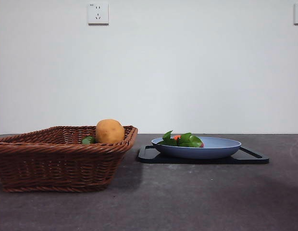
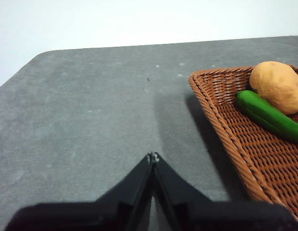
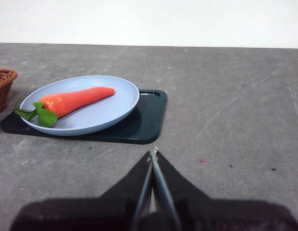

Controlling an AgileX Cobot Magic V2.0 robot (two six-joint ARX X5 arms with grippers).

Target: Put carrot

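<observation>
The carrot (image 3: 74, 101) lies on its side in the pale blue plate (image 3: 110, 109), its green leaves (image 3: 39, 115) hanging over the rim toward the basket. The front view shows mostly those leaves (image 1: 183, 140) above the plate's rim (image 1: 221, 148). My right gripper (image 3: 153, 155) hovers shut over bare table, a short way from the plate and its tray. My left gripper (image 2: 153, 156) is shut too, above the table just outside the wicker basket (image 2: 221, 120). Neither gripper appears in the front view.
The plate rests on a dark tray (image 1: 252, 156). The brown wicker basket (image 1: 53, 159) to its left holds a tan potato (image 1: 109, 131) and a green vegetable (image 2: 269, 115). A white wall stands behind the table.
</observation>
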